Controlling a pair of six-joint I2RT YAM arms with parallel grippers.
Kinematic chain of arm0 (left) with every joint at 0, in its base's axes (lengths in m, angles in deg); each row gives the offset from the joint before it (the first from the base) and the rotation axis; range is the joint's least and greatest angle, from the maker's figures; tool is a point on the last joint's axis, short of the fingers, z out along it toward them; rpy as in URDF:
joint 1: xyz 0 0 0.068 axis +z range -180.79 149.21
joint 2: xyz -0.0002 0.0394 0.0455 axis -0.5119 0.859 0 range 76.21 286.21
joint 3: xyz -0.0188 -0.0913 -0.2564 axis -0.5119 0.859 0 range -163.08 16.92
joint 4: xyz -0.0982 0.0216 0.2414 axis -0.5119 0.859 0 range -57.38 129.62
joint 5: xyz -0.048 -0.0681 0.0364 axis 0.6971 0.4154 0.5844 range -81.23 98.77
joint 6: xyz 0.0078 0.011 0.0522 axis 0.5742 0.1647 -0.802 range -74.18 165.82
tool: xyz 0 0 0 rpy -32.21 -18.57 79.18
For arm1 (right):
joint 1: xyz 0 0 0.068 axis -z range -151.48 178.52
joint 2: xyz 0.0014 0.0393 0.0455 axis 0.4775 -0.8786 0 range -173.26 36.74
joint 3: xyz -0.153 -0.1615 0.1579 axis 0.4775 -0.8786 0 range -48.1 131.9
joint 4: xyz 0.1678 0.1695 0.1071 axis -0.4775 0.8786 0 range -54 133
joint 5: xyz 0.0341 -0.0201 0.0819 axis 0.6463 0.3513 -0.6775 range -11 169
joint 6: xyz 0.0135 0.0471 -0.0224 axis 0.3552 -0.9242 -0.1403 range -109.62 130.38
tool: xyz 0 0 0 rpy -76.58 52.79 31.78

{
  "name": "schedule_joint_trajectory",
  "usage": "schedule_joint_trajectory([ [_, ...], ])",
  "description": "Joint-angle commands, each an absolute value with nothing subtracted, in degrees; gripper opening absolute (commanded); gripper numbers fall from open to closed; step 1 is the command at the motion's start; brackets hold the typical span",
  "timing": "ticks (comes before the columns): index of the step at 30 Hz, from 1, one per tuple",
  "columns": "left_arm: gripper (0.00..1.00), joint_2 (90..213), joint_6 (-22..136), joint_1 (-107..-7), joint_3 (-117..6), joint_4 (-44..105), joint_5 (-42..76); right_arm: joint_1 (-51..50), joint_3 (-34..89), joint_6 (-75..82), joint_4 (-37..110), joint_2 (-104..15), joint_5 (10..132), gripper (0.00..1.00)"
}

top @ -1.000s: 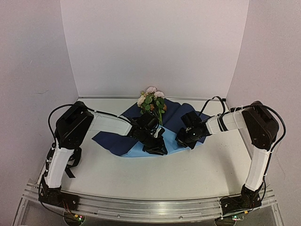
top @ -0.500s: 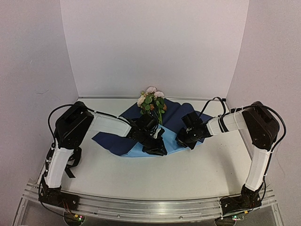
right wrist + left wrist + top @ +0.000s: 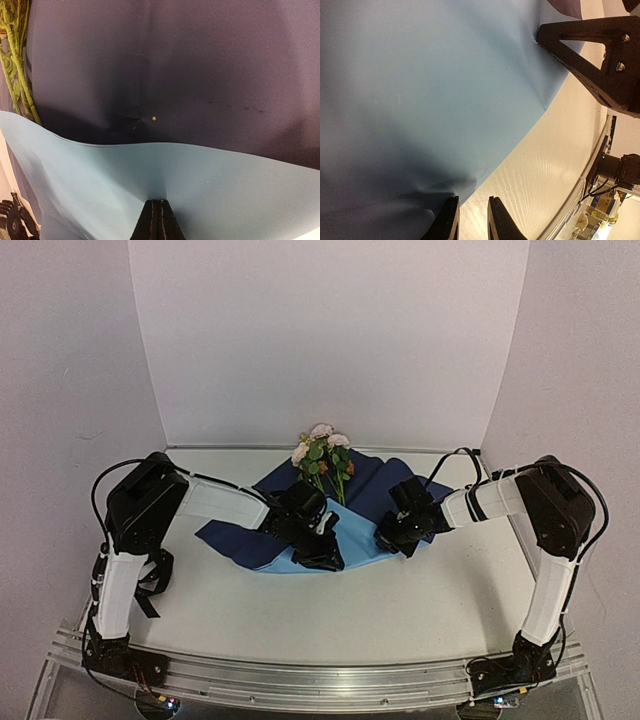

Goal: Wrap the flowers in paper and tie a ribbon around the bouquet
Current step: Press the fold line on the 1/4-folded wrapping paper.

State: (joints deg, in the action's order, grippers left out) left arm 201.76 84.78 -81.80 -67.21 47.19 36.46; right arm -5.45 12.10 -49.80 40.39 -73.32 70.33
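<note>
One sheet of paper (image 3: 245, 530) lies on the desk (image 3: 400, 610), between the two arms. Most of it shows its navy face. Along the near edge a strip is turned up, showing light blue.

One bunch of flowers (image 3: 325, 452) lies on the far part of the sheet. Its pale and reddish heads point toward the back wall and reach past the paper's far corner. Its stems run toward the near side, and in the right wrist view several thin green stems (image 3: 17, 65) lie on the navy face, just above the blue fold.

Both hands are low over the near edge of the paper, with the blue strip between them.

- **Left hand** (image 3: 322, 550): its two fingers (image 3: 447, 222) stand slightly apart. Bare desk shows in the narrow gap. The paper's edge comes up to the tip of one finger, and I cannot tell whether it is caught there.
- **Right hand** (image 3: 392, 537): its two fingers are pressed together and press down on the blue strip of the paper, which puckers at their tips (image 3: 157, 207). From the left wrist the same hand (image 3: 542, 37) can be seen pressing on that strip.
</note>
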Motion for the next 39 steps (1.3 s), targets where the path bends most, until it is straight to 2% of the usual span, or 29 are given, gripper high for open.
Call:
schedule_joint_trajectory([
  [1, 0.22, 198.54, 83.89, -80.69, -64.58, 51.04, 33.69, -4.87, 8.68, -49.83, 48.13, -77.19, 72.05, 0.00],
  [19, 0.21, 190.89, 84.64, -78.07, -52.77, 49.16, 32.12, -4.55, 8.51, -50.00, 47.51, -77.98, 71.28, 0.00],
  [39, 0.20, 183.16, 87.75, -73.58, -40.57, 43.51, 35.70, -4.18, 7.84, -50.05, 47.07, -78.22, 70.89, 0.00],
])
